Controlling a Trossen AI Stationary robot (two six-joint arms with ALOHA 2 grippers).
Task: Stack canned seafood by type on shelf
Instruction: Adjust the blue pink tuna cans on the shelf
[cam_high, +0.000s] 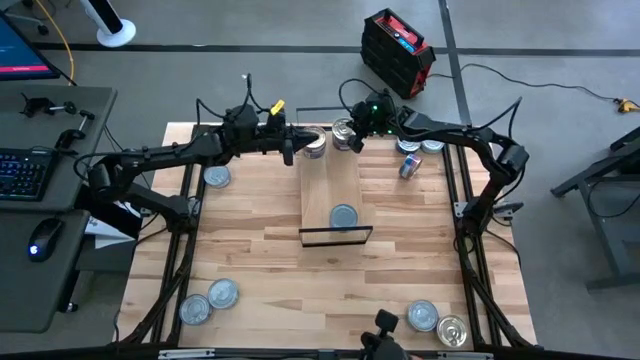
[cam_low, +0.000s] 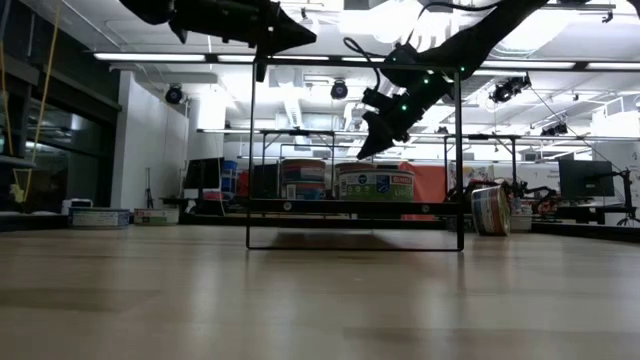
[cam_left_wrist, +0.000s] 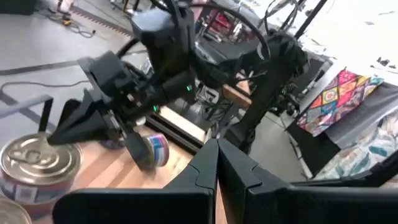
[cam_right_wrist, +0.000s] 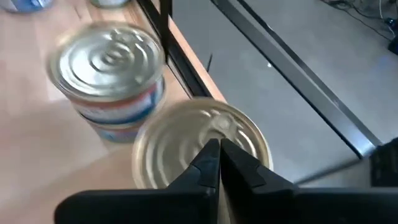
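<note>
While both grippers hover clenched and empty over the shelf's (cam_high: 330, 185) far end, the right gripper (cam_right_wrist: 219, 149) hangs just above a silver-lidded tin (cam_right_wrist: 202, 146) beside another tin (cam_right_wrist: 109, 68); the left gripper (cam_high: 290, 145) moves alongside. Such tins look rigid, smooth and slippery, likely weighty for their size, and are best pinched across the side wall

Overhead straight down, low level across, wrists close; all sharing the shelf (cam_high: 331, 190)
</note>
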